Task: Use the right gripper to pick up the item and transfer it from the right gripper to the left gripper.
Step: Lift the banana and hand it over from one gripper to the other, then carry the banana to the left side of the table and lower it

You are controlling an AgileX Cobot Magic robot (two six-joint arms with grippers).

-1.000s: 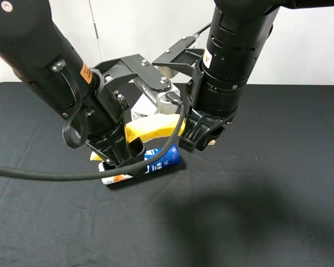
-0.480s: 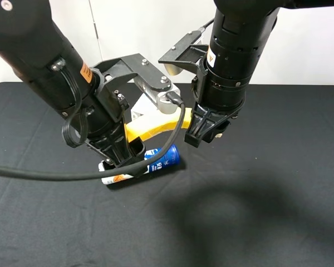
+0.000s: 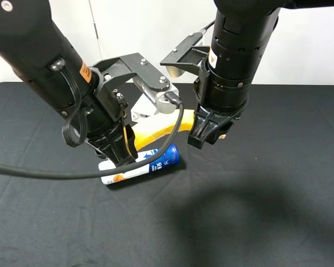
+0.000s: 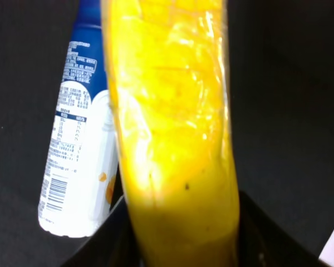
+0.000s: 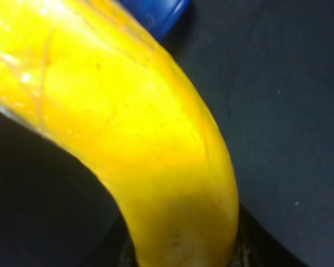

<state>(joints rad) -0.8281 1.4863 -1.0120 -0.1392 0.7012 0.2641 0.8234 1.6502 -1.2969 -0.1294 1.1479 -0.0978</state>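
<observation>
Black cloth table (image 3: 278, 211) under everything. Bulky black left arm (image 3: 50, 61) with orange sticker and looping cable; glossy black right arm (image 3: 236, 55) coming in from above. Black two-finger left gripper (image 3: 122, 149) is pinching one end of the curved yellow banana (image 3: 158, 132), and the short black right gripper (image 3: 207, 132) is clamped on the other end. Both wrist views show the banana (image 4: 172, 139) (image 5: 128, 128) rising from between the fingers. It spans between the claws, clear of the table. White-and-blue tube (image 3: 150, 166) (image 4: 78, 156) lies on the cloth just below it. Small white carton (image 3: 138, 115) sits behind the left gripper, mostly hidden.
</observation>
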